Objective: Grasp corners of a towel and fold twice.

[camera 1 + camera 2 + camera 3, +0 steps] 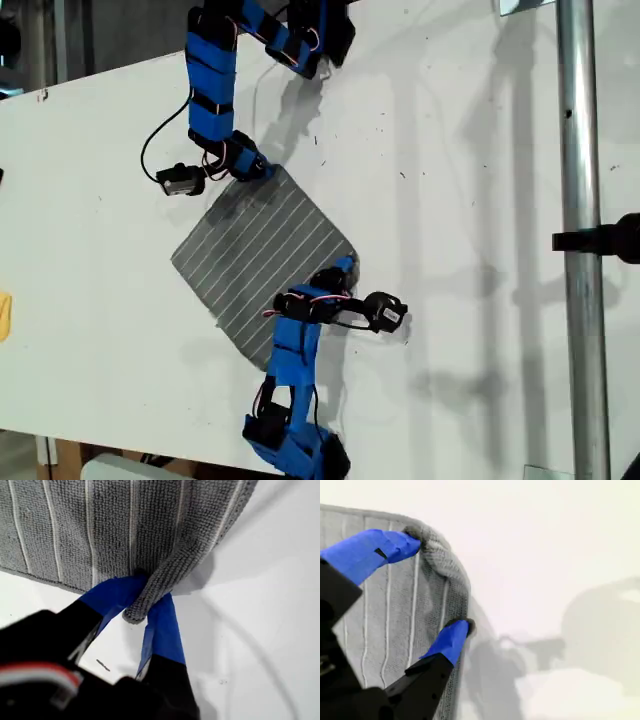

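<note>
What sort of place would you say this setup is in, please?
Probably a robotics lab bench: a plain white table, a metal pole at the exterior view's right, and only a towel between two taped arms.

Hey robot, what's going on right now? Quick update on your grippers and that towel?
First gripper shut on a towel corner. Second gripper astride another corner, jaws apart, not yet pinched. Towel flat, unfolded. Nothing in the way.

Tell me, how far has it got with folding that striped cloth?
No fold is made yet: the towel lies flat and open on the table. In hand: my first tool pinches one corner, and my second tool straddles the edge at another corner, not fully closed. Both folds remain.
</note>
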You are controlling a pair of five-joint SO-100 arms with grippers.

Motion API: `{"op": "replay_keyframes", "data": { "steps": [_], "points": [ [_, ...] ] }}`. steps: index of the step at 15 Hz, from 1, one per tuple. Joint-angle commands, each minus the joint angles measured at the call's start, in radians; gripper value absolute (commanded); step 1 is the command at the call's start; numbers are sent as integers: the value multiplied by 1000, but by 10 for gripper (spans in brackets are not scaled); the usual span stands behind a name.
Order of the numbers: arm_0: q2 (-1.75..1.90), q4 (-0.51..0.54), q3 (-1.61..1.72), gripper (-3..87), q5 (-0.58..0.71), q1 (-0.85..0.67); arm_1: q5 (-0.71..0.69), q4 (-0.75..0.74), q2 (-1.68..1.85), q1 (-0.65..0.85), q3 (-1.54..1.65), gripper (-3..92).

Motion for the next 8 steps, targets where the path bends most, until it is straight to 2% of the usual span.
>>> {"op": "replay_keyframes", "data": {
  "steps": [1, 4, 5, 7, 8],
  "points": [
    [-12, -20, -63, 286, -44, -38, 26, 32, 52, -37, -57, -3],
    [-48, -48, -69, 264, -51, -48, 44, 57, 112, -54, -40, -3],
    [-49, -48, -63, 208, -61, -46, 49, 60, 137, -55, -26, -3],
    [-48, -46, -57, -4, -78, -35, 57, 60, 190, -49, 12, -3],
    [-43, -43, -49, -29, -101, -25, 60, 55, 218, -44, 37, -3]
  ]
}}
